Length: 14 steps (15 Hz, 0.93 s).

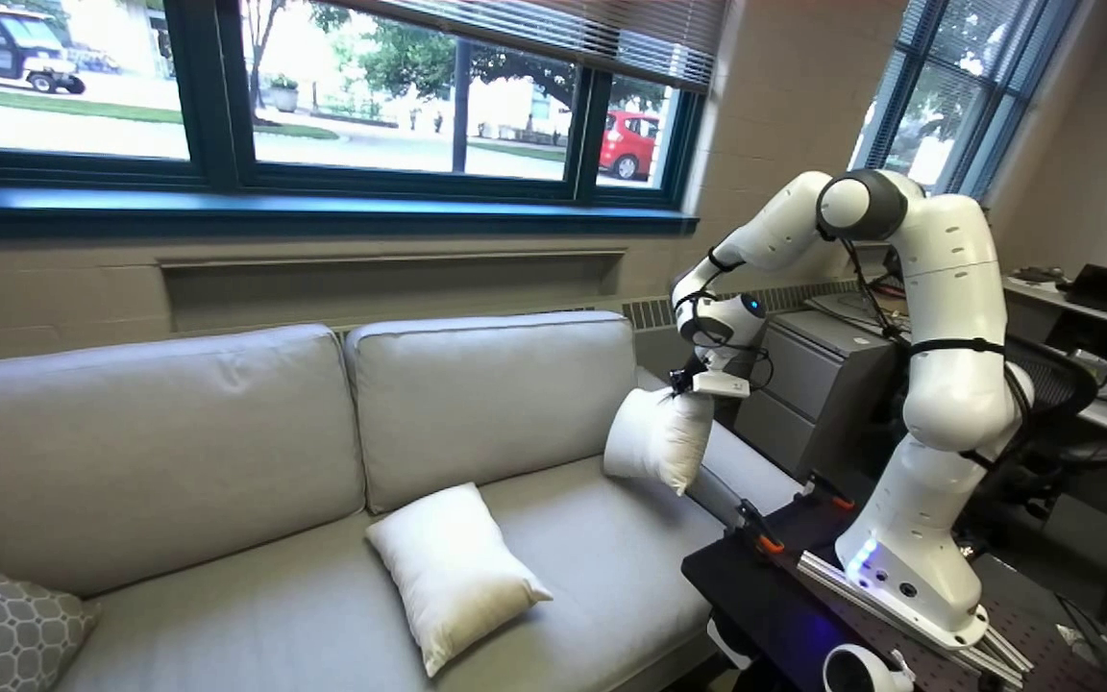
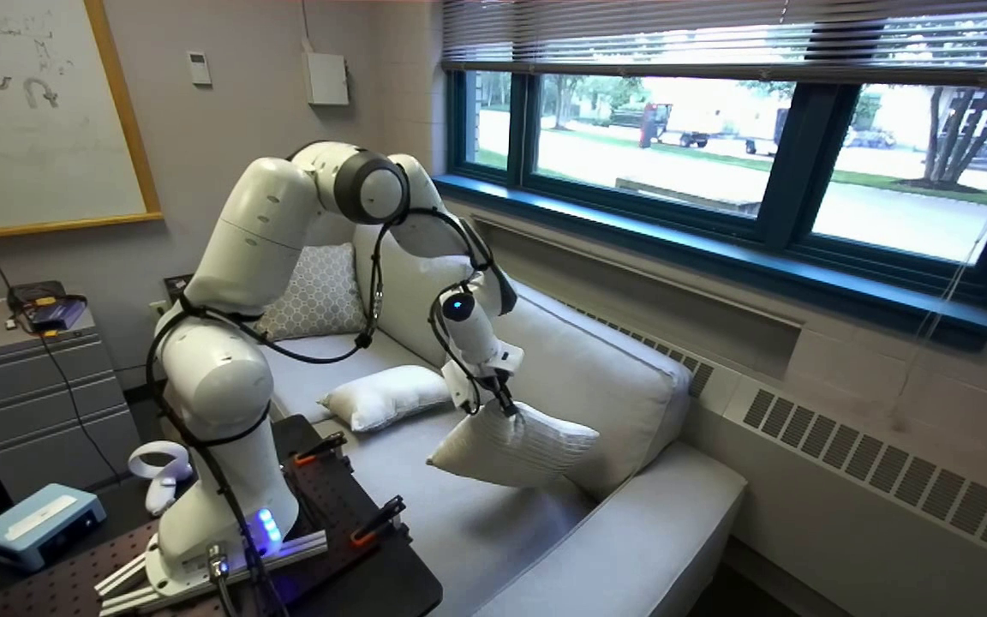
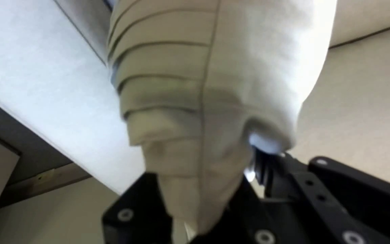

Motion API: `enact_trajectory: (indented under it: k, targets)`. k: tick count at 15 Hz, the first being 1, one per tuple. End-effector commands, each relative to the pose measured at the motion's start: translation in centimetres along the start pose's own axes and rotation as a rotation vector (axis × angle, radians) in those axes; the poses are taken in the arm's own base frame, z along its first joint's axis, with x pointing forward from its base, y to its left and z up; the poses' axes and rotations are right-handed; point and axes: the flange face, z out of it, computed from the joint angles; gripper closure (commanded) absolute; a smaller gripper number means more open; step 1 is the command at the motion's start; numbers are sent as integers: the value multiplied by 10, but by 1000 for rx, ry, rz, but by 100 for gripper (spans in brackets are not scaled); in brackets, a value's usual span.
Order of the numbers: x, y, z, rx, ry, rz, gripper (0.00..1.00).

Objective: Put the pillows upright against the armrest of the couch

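Pillow in grey lattice print (image 1: 6, 625) sits leftmost on the couch (image 1: 256, 615) in both exterior views. Next, a plain cream-white pillow (image 1: 457, 577) lies flat, one corner pointing toward the couch front; its outline is near square, long axis indeterminable. Farther right, the gripper (image 2: 510, 409) holds a pleated cream-white pillow (image 2: 536, 446), pinched at its upper edge. That pillow is tilted, near the armrest (image 2: 631, 531), long axis pointing toward the back cushion (image 2: 596, 368).

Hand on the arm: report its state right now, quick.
Hand: closed, holding a pleated cream-white pillow pinched between its fingers.
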Motion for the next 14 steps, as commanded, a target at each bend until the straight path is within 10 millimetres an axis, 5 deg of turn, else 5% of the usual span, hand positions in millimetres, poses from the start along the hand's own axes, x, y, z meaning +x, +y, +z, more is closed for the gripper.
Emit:
enact_trajectory:
  k: [1, 6, 14]
  targets:
    - [46, 7, -27, -32, 117, 20, 98]
    - [63, 16, -17, -73, 160, 22, 98]
    - [39, 29, 23, -111, 102, 17, 98]
